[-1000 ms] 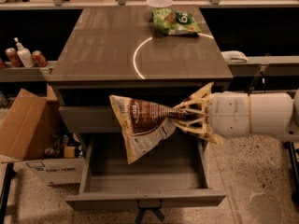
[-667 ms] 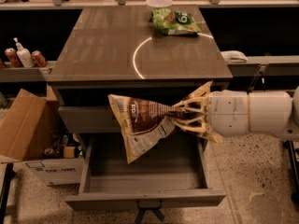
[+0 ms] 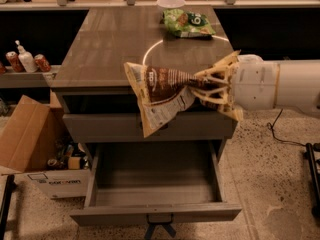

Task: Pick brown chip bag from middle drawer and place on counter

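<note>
pinching the brown chip bag by the counter edge, tool hides its end.

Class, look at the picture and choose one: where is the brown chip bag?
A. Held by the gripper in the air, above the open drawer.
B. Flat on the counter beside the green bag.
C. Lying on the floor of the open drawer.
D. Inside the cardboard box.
A: the gripper, reaching in from the right, is shut on the brown chip bag, which hangs by the front edge of the counter, above the open middle drawer.

Counter carries a green chip bag; pincer at its front.
</note>
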`<state>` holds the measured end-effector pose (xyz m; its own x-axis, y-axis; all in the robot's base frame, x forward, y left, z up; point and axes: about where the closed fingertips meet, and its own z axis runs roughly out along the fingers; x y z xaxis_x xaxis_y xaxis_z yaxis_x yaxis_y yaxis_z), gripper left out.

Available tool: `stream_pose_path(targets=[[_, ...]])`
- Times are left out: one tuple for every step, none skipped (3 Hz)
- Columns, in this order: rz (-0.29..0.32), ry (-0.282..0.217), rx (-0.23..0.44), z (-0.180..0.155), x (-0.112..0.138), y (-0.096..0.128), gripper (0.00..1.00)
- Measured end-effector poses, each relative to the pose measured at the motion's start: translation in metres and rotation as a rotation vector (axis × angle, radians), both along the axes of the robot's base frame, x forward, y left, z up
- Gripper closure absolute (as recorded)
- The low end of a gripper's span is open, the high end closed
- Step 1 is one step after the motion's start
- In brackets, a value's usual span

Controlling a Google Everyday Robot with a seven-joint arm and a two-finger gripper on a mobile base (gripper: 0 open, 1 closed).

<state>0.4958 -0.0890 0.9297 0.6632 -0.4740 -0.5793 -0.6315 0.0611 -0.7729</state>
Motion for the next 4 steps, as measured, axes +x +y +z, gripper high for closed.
stream_pose_path(targets=[[-0.055, -0.024, 0.057, 0.024, 0.043, -0.008, 1.00], [-0.089, -0.019, 0.125, 0.034, 0.085, -0.002, 1.00], [-0.110, 0.003, 0.168, 0.035, 0.123, 0.007, 1.00], [-0.124, 0.039, 0.185, 0.027, 0.155, 0.017, 1.00]])
